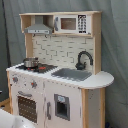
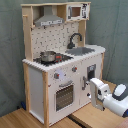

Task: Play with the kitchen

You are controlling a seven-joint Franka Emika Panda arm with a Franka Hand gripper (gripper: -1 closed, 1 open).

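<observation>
The kitchen (image 1: 55, 75) is a white and light-wood toy unit with a white tile-patterned back, seen in both exterior views. On its worktop are a black faucet (image 1: 84, 59), a grey sink (image 1: 72, 74) and a red-ringed hob (image 1: 40, 67) with a small metal pot (image 1: 31, 62) on it. The hood (image 2: 49, 20) hangs at the top. The windowed oven door (image 2: 64, 96) looks shut. In the second exterior view my white arm (image 2: 114, 100) reaches in from the lower right. Its gripper (image 2: 93, 86) is right at the lower cabinet door (image 2: 91, 75) beside the oven.
A toy microwave (image 1: 70, 23) sits in the upper shelf. Grey curtain (image 1: 115, 45) hangs behind the kitchen. The unit stands on a wooden floor (image 2: 20, 120). A white rounded shape (image 1: 7, 120) fills the first exterior view's lower left corner.
</observation>
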